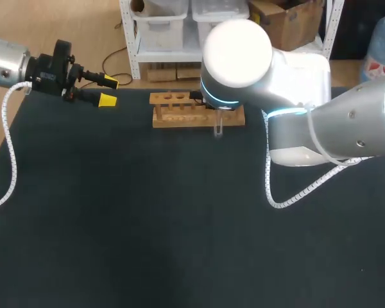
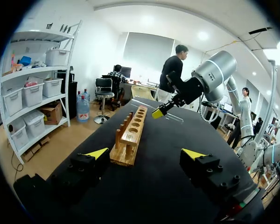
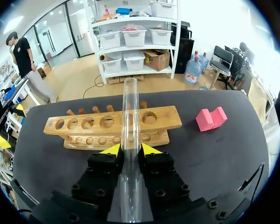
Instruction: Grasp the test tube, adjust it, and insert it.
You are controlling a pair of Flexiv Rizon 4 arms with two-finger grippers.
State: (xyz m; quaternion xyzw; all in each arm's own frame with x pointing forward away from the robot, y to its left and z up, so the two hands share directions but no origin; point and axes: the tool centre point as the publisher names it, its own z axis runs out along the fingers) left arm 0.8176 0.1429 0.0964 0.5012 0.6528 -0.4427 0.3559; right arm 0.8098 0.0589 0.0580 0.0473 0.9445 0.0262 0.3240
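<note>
Between the right gripper's (image 3: 130,150) yellow tips, closed narrowly on it from both sides, the test tube (image 3: 129,109) runs out ahead of them toward the wooden rack (image 3: 74,125) just beyond. Its slick wall could slip or swivel in so small a pinch, and a tilted end would strike wood between holes. It is clear, slim, seemingly empty glass, with what looks like its open rim leading. The left gripper (image 2: 147,156) stands wide open and empty, the rack ahead of it.
</note>
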